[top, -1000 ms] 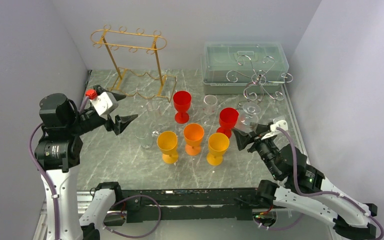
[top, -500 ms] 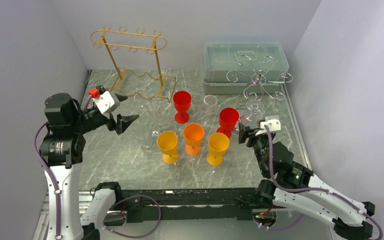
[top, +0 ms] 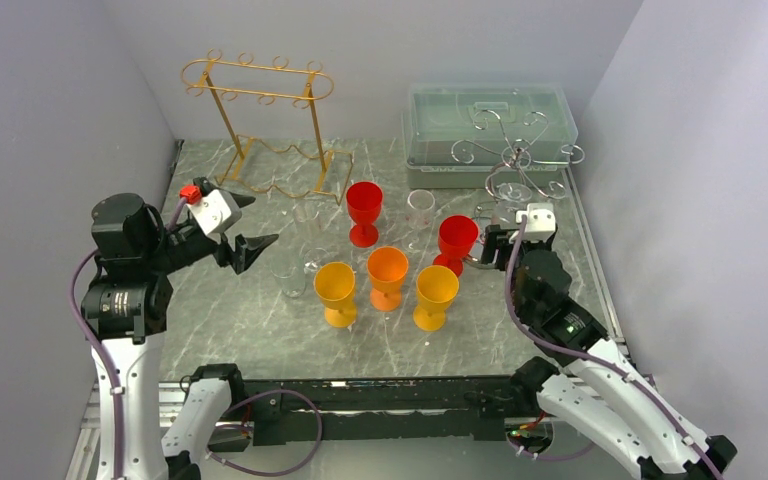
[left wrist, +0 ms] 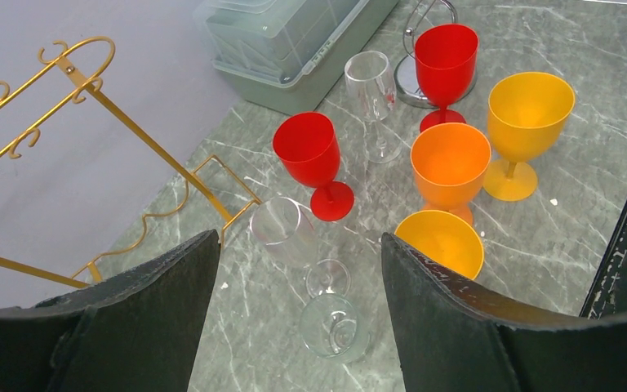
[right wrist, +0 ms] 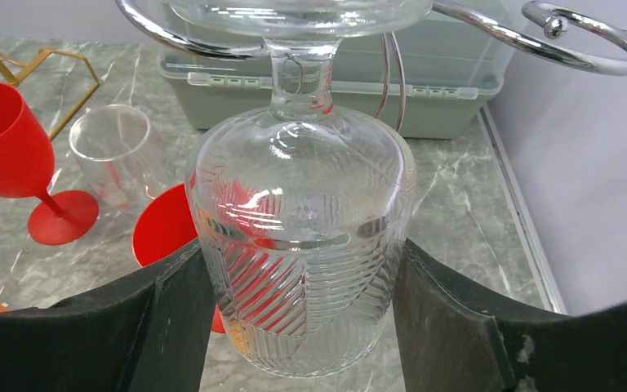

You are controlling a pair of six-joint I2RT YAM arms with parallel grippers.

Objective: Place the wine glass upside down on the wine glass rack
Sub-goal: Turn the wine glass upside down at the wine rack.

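At the rack: wine glass (right wrist: 302, 204) inverted, foot uppermost against a loop of the chrome wine glass rack (right wrist: 539, 51), clear of the bench (right wrist: 457, 188); full seating cannot be confirmed.
Right gripper (right wrist: 298, 269): pinching the ribbed bowl, one finger on each side.
Left gripper (left wrist: 300, 241): spread, empty, well apart.
Handling: probably light, rigid, brittle, slippery; ribs aid friction.
Hold point: widest band of bowl, moderate squeeze, never the stem.
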